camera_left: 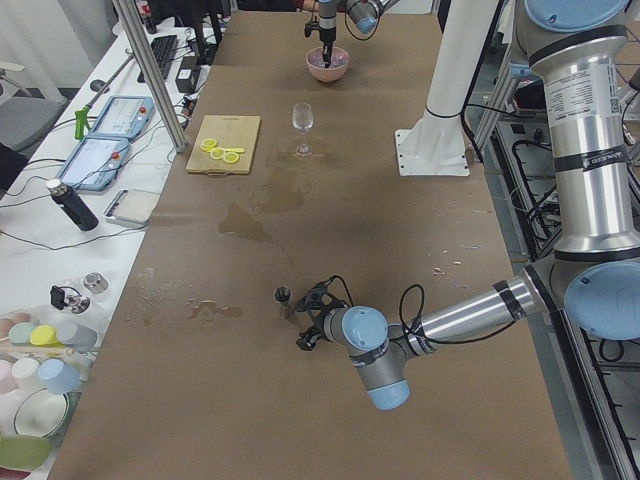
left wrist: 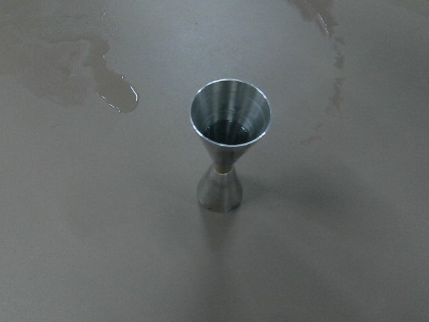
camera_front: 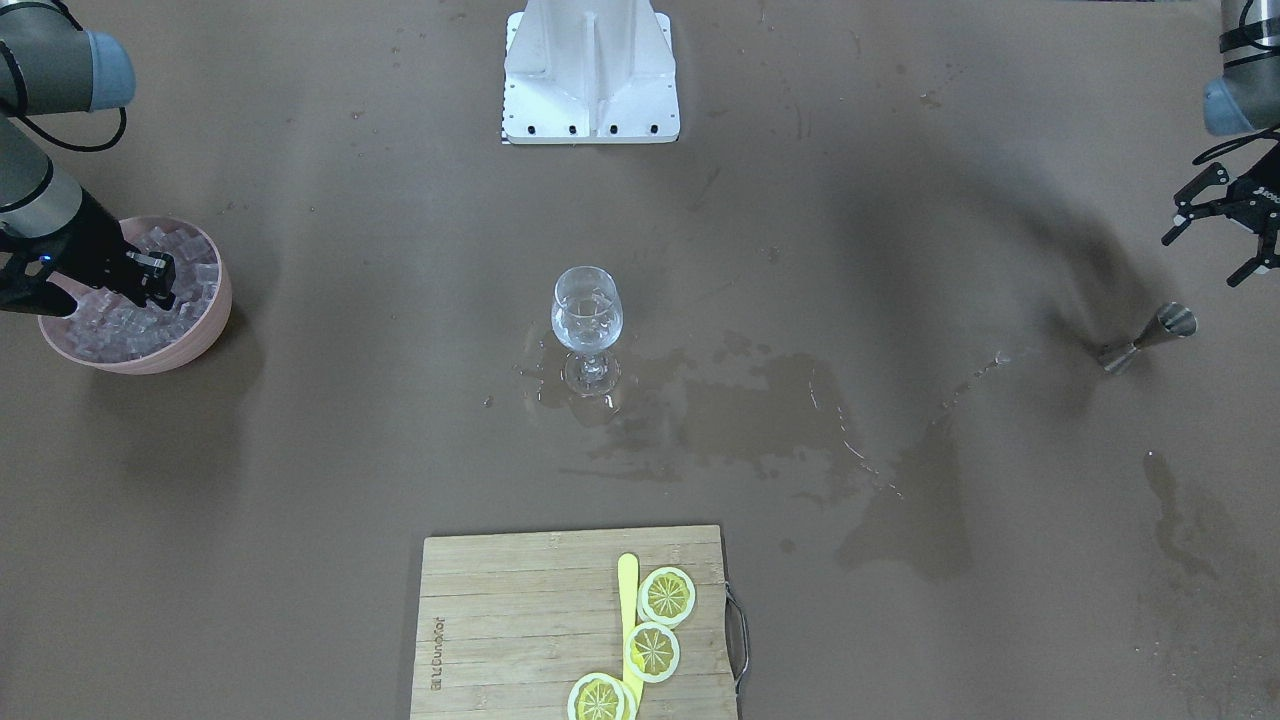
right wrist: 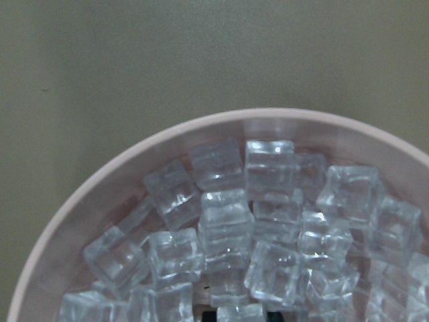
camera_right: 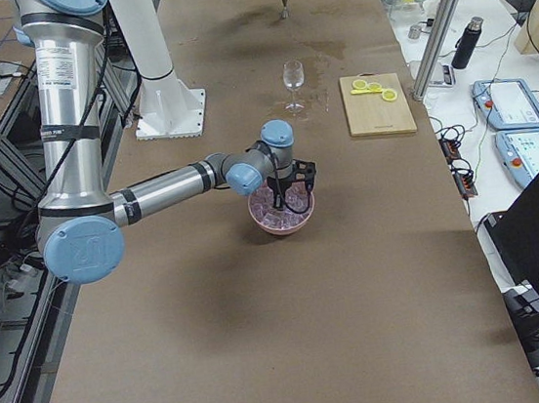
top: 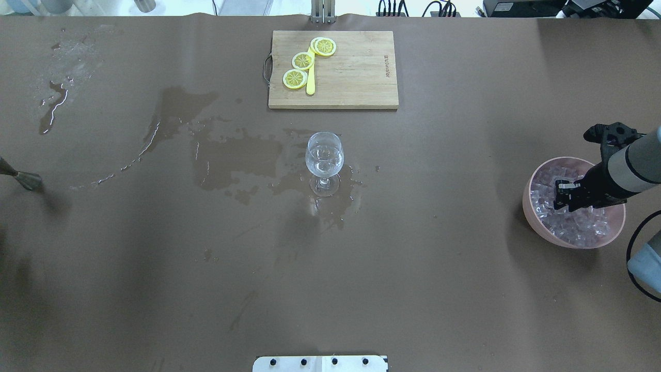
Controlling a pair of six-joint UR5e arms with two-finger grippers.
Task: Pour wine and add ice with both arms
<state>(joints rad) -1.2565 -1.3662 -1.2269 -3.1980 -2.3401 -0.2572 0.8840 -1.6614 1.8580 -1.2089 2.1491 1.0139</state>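
A stemmed wine glass (camera_front: pixel 587 315) stands mid-table with clear wine in its bowl. At the robot's right, a pink bowl (top: pixel 537 217) holds a heap of clear ice (right wrist: pixel 268 201). My right gripper (top: pixel 562 195) reaches down into that heap. In the right wrist view its dark tips sit close on either side of one ice cube (right wrist: pixel 238 312), so it looks shut on that cube. My left gripper (camera_front: pixel 1203 260) hangs open and empty beside a steel jigger (camera_front: pixel 1150 338). The jigger (left wrist: pixel 231 127) stands upright with a film of liquid inside.
A wooden cutting board (camera_front: pixel 500 630) with three lemon slices (camera_front: pixel 652 650) and a yellow knife lies at the far side. Wet patches (camera_front: pixel 760 410) spread from the glass toward the jigger. The white base block (camera_front: pixel 590 70) stands at the robot's edge.
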